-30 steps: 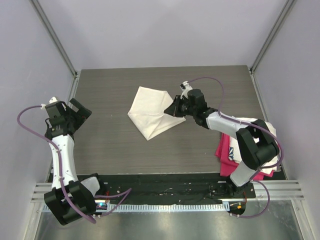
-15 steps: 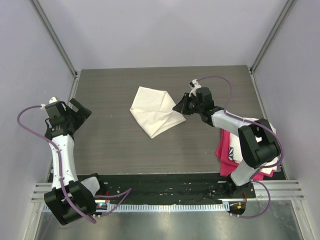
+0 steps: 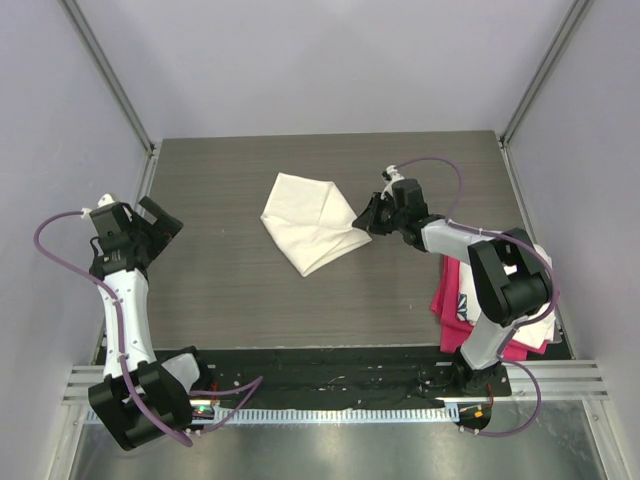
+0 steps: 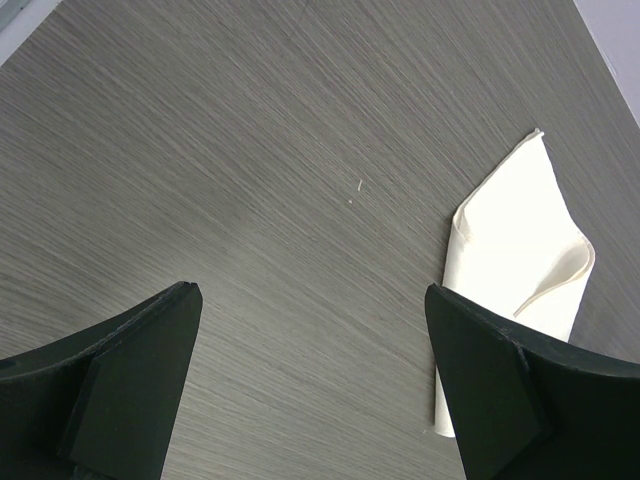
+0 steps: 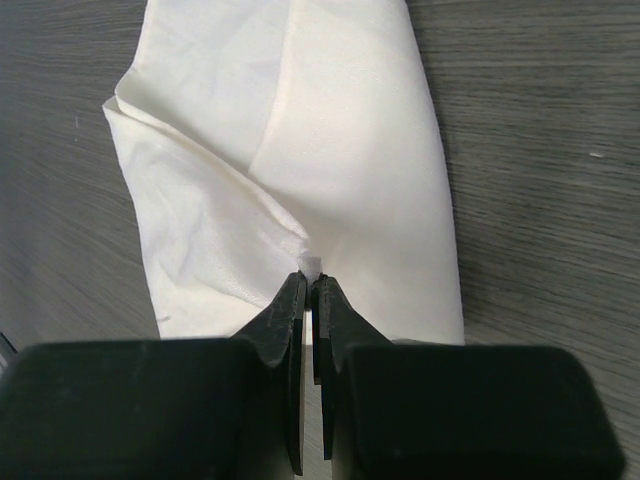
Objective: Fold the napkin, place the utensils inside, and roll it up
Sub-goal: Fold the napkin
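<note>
The cream-white napkin lies loosely folded near the middle of the dark table, with one layer lying over another. My right gripper is shut on the napkin's right corner; in the right wrist view a bit of the napkin pokes out between the closed fingertips. My left gripper is open and empty at the table's left side, well apart from the napkin; the napkin's edge shows to the right of its fingers. The spoon is out of view.
A pink cloth and a folded white cloth lie piled at the table's right edge under my right arm. Grey walls close the table at the back and sides. Bare dark wood table lies between my left gripper and the napkin.
My right gripper has moved right, pulling the napkin's right corner with it and stretching the cloth. The left arm has not moved.
</note>
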### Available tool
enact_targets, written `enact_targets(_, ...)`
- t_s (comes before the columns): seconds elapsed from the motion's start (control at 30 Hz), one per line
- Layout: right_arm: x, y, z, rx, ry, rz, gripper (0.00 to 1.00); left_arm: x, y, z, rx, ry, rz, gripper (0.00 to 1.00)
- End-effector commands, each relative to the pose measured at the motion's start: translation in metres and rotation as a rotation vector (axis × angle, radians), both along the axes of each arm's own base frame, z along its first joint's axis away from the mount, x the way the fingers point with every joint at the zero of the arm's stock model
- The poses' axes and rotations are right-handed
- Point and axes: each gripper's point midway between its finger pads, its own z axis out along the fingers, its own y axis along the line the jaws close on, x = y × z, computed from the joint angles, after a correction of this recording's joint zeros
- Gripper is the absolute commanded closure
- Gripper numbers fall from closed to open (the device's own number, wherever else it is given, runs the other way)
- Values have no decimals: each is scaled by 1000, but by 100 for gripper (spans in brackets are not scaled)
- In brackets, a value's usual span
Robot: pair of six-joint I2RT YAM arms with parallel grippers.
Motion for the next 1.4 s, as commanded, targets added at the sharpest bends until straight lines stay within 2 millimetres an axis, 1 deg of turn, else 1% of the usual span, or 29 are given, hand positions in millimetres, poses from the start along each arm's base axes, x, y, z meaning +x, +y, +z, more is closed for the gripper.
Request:
enact_targets(0.0, 7, -10, -4, -43, -16, -28, 99, 4, 2, 7, 9, -39, -4, 0)
enact_targets(0.37, 7, -24, -27, -127, 30, -63, 99, 5, 2, 8, 9, -40, -5, 0)
enact_targets(0.57, 7, -27, -30, -146, 39, -71, 99, 5, 2, 7, 9, -39, -4, 0)
enact_targets(0.63, 7, -27, -24, -146, 29, -64, 94, 5, 2, 7, 9, -39, -5, 0)
enact_targets(0.67, 8, -27, -20, -143, 24, -62, 87, 4, 2, 7, 8, -38, -6, 0)
enact_targets(0.7, 8, -25, -11, -133, 6, -52, 73, 4, 2, 7, 6, -38, -5, 0)
enact_targets(0.77, 7, -25, -1, -131, -15, -41, 58, 5, 2, 6, 5, -37, -5, 0)
enact_targets(0.8, 7, -23, 9, -120, -37, -31, 48, 4, 2, 6, 6, -36, -4, 0)
enact_targets(0.83, 7, -23, 14, -127, -58, -14, 45, 5, 2, 6, 6, -36, -5, 0)
enact_targets(0.9, 7, -22, 24, -133, -93, 11, 39, 5, 1, 6, 5, -39, -8, 0)
enact_targets(0.93, 5, -21, 26, -139, -99, 31, 36, 5, 2, 5, 4, -36, -6, 0)
enact_targets(1.0, 6, -22, 26, -177, -124, 79, 32, 5, 0, 6, -1, -38, -12, 0)
enact_targets(1.03, 5, -20, 23, -183, -122, 101, 31, 5, 1, 6, 1, -39, -9, 0)
enact_targets(1.17, 4, -16, 18, -224, -156, 188, 29, 5, 1, 5, 0, -34, -9, 0)
enact_targets(1.37, 8, -16, 9, -272, -173, 216, 28, 6, 0, 4, -4, -32, -13, 0)
